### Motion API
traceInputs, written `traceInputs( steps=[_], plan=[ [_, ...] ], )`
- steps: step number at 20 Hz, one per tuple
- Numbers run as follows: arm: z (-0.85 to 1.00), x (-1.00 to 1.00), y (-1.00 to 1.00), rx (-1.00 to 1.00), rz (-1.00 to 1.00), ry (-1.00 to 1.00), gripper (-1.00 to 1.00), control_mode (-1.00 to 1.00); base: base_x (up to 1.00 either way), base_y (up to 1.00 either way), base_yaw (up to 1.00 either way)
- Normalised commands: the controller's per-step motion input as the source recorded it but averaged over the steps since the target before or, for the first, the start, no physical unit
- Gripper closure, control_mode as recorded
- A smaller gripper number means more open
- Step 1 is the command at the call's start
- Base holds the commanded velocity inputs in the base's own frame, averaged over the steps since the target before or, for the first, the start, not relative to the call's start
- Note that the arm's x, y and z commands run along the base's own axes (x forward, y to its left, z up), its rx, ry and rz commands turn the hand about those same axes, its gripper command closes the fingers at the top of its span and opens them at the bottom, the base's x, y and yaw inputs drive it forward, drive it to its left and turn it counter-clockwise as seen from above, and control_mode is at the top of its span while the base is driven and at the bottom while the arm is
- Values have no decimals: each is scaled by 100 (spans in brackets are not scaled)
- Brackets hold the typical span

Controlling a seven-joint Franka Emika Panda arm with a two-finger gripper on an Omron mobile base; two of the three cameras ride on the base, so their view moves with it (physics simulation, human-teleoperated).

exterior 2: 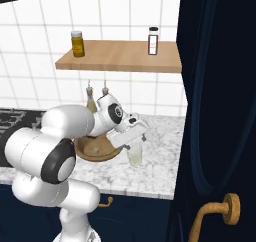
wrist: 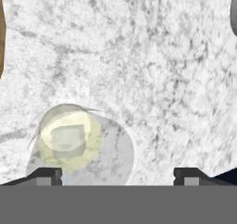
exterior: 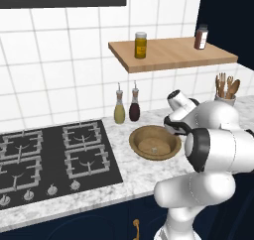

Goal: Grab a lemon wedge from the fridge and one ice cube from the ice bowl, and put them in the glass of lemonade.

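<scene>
You are looking at a home kitchen: a black gas stove with four burners and a row of knobs is set into a marbled white counter, backed by a white tiled wall. A wooden shelf carries a yellow jar and a spice shaker. You also see two spouted bottles, a utensil holder, a wooden bowl, and navy cabinets with gold handles
</scene>
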Motion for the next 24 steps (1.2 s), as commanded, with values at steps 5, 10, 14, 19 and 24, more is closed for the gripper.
traceInputs(
  steps=[5,10,14,19,24],
  plan=[
    [23,-12,10,-1,0,-2,-100,-100,0,0,0],
    [75,-61,0,1,0,-14,-100,-100,0,0,0],
    [50,-73,39,20,-5,-15,-100,-100,0,0,0],
    [21,-99,98,27,-7,-41,-100,-100,0,0,0],
    [12,-99,92,25,-5,-51,-100,-100,0,0,0]
  ],
)
